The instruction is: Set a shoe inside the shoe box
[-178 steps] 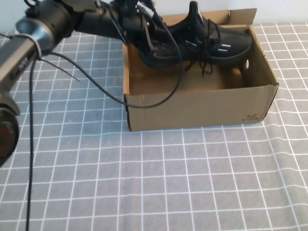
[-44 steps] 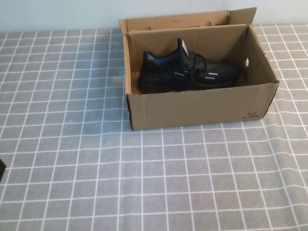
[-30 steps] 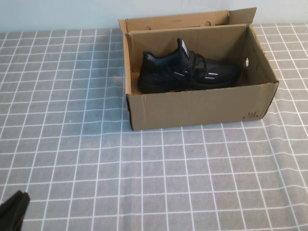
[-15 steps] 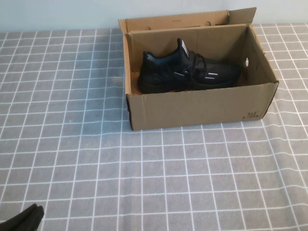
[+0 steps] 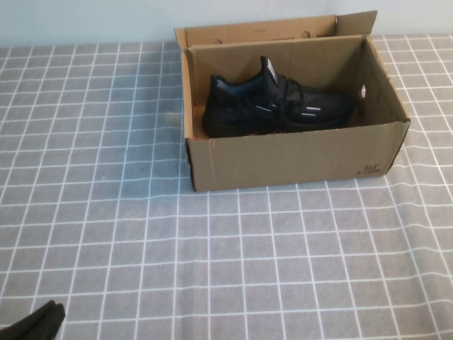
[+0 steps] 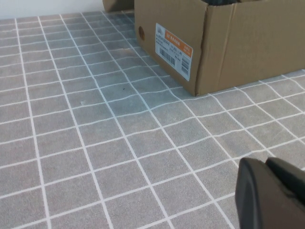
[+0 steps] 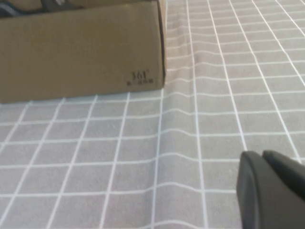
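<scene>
The black shoe (image 5: 276, 108) lies on its sole inside the open brown shoe box (image 5: 290, 159) at the far middle of the table, toe to the right. My left gripper (image 5: 37, 324) is shut and empty at the near left corner, far from the box; in the left wrist view (image 6: 266, 163) it hovers low over the cloth, with the box (image 6: 248, 47) ahead. My right gripper (image 7: 262, 155) is out of the high view; the right wrist view shows it shut and empty over the cloth, with the box (image 7: 71, 52) ahead.
A grey cloth with a white grid (image 5: 212, 248) covers the table and is wrinkled to the right of the box (image 7: 190, 62). An orange and white label (image 6: 174, 50) is on the box's left end. A pale wall (image 5: 85, 21) runs behind.
The left arm let go of the shoe, which now rests in the box, and drew back to the near left corner. Over the last half second only the right arm has moved, slowly.
</scene>
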Robot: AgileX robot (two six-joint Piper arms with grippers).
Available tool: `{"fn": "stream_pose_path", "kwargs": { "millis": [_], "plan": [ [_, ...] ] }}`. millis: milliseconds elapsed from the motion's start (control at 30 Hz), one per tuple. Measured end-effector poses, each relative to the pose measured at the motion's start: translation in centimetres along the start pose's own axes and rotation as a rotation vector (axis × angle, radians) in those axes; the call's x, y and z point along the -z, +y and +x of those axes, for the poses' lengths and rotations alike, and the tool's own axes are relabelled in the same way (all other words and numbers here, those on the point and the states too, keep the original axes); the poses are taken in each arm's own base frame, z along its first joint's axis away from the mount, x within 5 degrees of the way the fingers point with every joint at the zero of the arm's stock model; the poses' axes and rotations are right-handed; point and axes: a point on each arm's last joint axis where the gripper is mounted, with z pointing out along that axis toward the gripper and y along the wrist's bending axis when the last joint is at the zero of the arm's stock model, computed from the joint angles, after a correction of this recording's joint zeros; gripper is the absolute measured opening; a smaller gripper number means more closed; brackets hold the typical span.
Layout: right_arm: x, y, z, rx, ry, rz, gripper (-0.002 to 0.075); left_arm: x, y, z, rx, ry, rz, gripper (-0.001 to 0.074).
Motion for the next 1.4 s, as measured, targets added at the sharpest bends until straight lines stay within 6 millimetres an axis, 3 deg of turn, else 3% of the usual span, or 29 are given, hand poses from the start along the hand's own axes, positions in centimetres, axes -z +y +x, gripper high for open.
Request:
{"fn": "stream_pose_path", "kwargs": {
  "millis": [1167,1400],
  "plan": [
    [0.0,0.0,0.2,0.037,0.019,0.003,-0.0016,0.0,0.0,0.0,-0.010,0.003,0.000,-0.0001],
    [0.0,0.0,0.2,0.037,0.019,0.003,-0.0016,0.2,1.3,-0.8,-0.018,-0.091,-0.160,-0.0001]
  ]
}}
